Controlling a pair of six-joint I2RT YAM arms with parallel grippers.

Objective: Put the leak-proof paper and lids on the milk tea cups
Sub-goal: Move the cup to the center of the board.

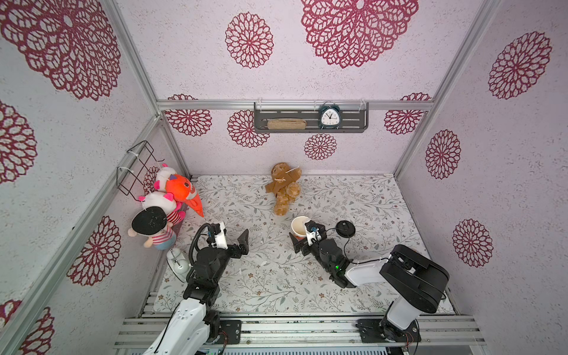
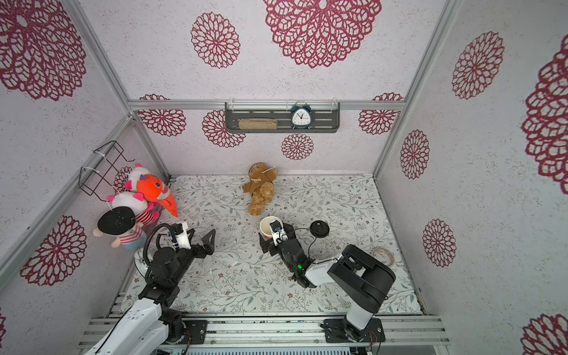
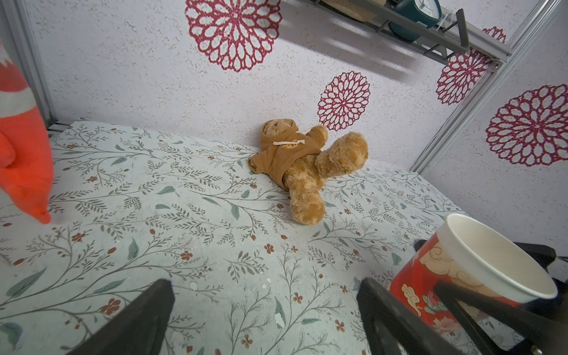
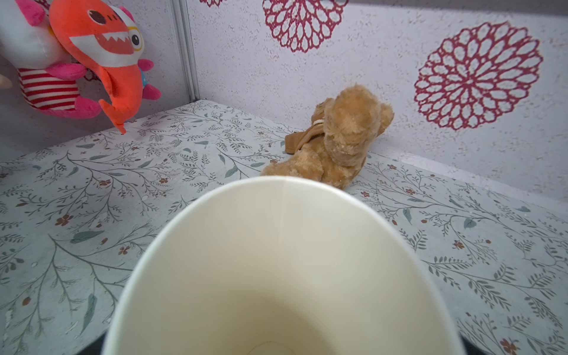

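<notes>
Since the leak-proof paper (image 2: 382,255) lies flat by the right edge of the table (image 2: 246,285), the right gripper (image 1: 307,236) is nearer. Its jaws straddle the milk tea cup (image 1: 300,226) mid-table, though I cannot tell whether they grip it. The left gripper (image 3: 266,310) gapes empty.

Bench (image 1: 261,285): pale cover, leaf-and-flower print. Brown teddy bear (image 1: 284,189) lying at the far edge, against the back wall. Paper cup (image 1: 299,226) just nearer than the bear, mouth up, base hidden. Black round lid (image 1: 345,228) flat, right of the bear and nearer. Thin round translucent sheet (image 2: 383,255) flat, well right of the bear. Small white scraps (image 1: 263,263) nearer than the bear.
</notes>
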